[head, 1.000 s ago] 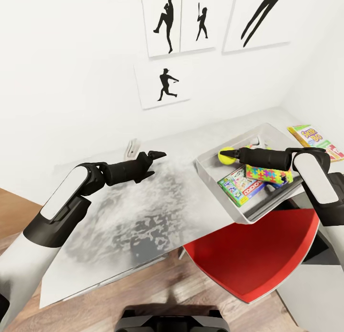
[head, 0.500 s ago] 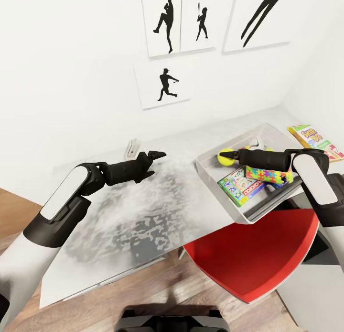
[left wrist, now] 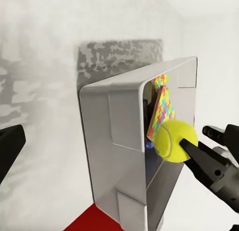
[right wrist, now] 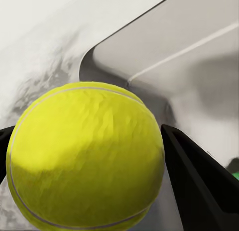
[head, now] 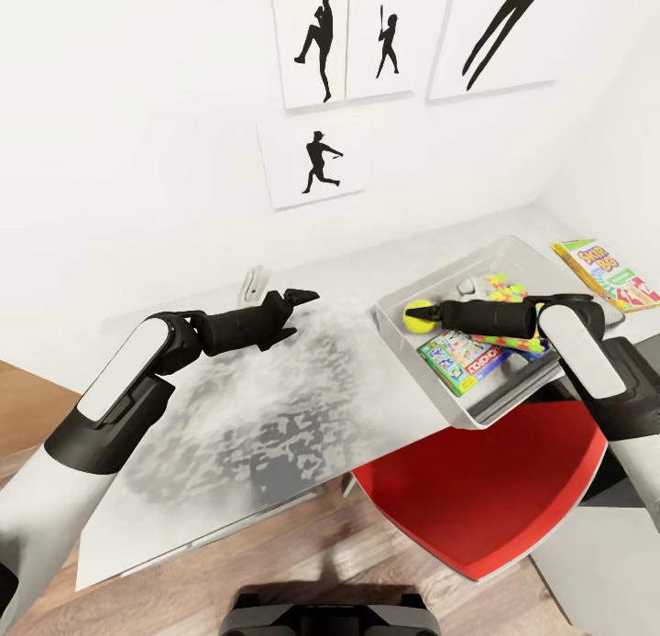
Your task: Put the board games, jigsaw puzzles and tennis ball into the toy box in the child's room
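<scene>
My right gripper (head: 424,316) is shut on the yellow tennis ball (head: 417,316), holding it above the light grey toy box (head: 396,299), near the box's left corner. The ball (right wrist: 87,156) sits between both fingers in the right wrist view. In the box lie a Monopoly board game (head: 461,355) and a multicoloured jigsaw puzzle (head: 507,290), partly hidden by my right arm. The left wrist view shows the box wall (left wrist: 119,141), the ball (left wrist: 174,138) and a jigsaw (left wrist: 162,106). A yellow-green-red board game (head: 610,274) lies on the table (head: 275,407) right of the box. My left gripper (head: 307,296) hovers open over the table, left of the box.
A red chair (head: 486,489) stands under the table's front edge, below the toy box. A small white object (head: 254,286) lies near the wall behind my left gripper. Silhouette pictures (head: 312,164) hang on the white wall. Wooden floor (head: 367,553) shows in front.
My right gripper has carried the tennis ball down and to the left, above the toy box. The jigsaw in the box has not shifted. The left arm has not moved.
</scene>
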Motion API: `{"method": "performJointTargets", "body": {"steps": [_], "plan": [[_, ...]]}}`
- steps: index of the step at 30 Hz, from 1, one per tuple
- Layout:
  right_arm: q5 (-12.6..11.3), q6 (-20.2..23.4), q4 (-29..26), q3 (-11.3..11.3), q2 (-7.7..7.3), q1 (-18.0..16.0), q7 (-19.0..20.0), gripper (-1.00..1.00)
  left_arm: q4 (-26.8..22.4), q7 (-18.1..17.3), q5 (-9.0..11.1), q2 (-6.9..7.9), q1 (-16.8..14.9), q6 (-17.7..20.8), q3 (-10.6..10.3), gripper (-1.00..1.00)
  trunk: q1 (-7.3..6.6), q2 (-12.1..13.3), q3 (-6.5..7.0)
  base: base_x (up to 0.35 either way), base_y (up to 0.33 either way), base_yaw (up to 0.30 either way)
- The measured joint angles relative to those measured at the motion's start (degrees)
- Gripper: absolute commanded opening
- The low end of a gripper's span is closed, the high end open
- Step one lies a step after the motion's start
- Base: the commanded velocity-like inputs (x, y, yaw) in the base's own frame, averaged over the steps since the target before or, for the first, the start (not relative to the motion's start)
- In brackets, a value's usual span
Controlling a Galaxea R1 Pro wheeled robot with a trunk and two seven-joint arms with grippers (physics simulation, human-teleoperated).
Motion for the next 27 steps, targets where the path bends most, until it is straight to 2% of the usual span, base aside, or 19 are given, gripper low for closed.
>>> {"method": "performJointTargets", "body": {"steps": [7,23,24,27], "plan": [[0.0,0.0,0.4,0.6,0.63,0.0,0.0,-1.00,0.0,0.0,0.0,0.00,0.0,0.0,0.0,1.00,0.00,0.0,0.00,0.000,0.000,0.000],[0.0,-0.1,0.6,0.8,1.01,0.0,0.0,-1.00,0.0,-0.1,0.0,0.00,0.0,0.0,0.0,1.00,0.00,0.0,0.00,0.000,0.000,0.000],[0.0,-0.1,0.6,0.8,1.02,0.0,0.0,1.00,0.0,-0.1,0.0,0.00,0.0,0.0,0.0,1.00,0.00,0.0,0.00,0.000,0.000,0.000],[0.0,-0.1,0.7,0.8,1.04,0.0,-0.1,1.00,0.0,-0.1,0.0,0.00,0.0,0.0,0.0,1.00,0.00,0.0,0.00,0.000,0.000,0.000]]}}
